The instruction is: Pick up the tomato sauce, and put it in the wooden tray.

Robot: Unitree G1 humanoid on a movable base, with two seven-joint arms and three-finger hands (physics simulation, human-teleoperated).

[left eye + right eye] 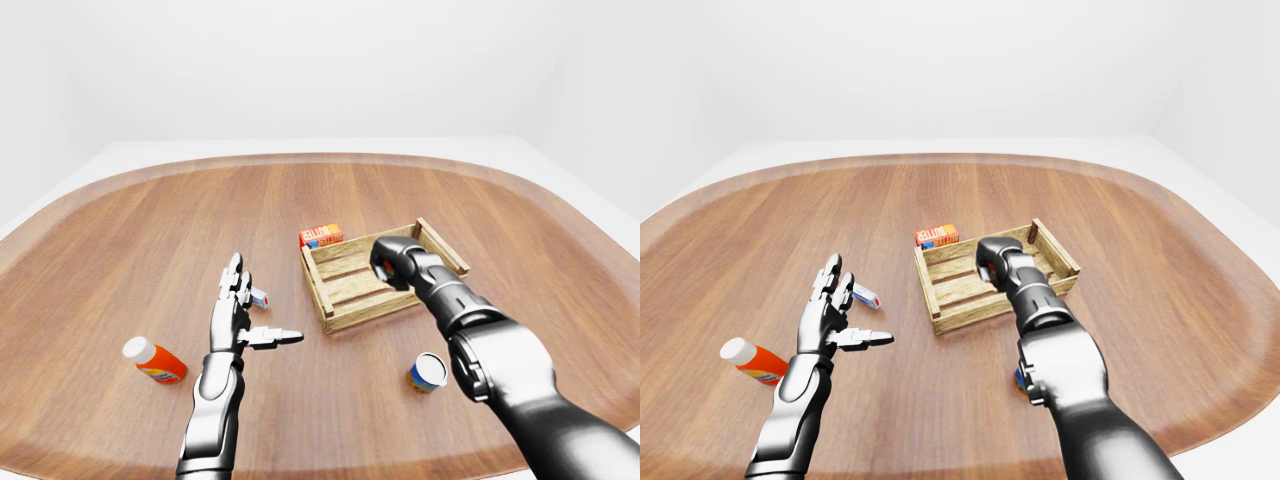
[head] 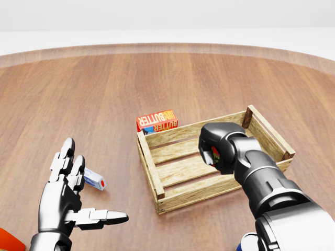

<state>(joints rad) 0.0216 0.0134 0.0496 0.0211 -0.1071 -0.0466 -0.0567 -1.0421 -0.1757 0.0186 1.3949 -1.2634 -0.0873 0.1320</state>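
My right hand point(image 2: 213, 150) is shut over the wooden tray point(image 2: 148, 164), low above its slats. A small red and white thing, the tomato sauce point(image 2: 215, 155), shows between the closed fingers; most of it is hidden by the hand. The tray stands right of centre in the head view, open side up. My left hand point(image 2: 84, 201) is open and empty at the lower left, fingers spread above the table.
A red butter box point(image 2: 157, 120) lies against the tray's top-left corner. A small white and blue tube point(image 2: 95, 180) lies by my left hand. An orange bottle point(image 1: 155, 362) lies at the lower left. A blue cup point(image 1: 427, 373) stands below the tray by my right forearm.
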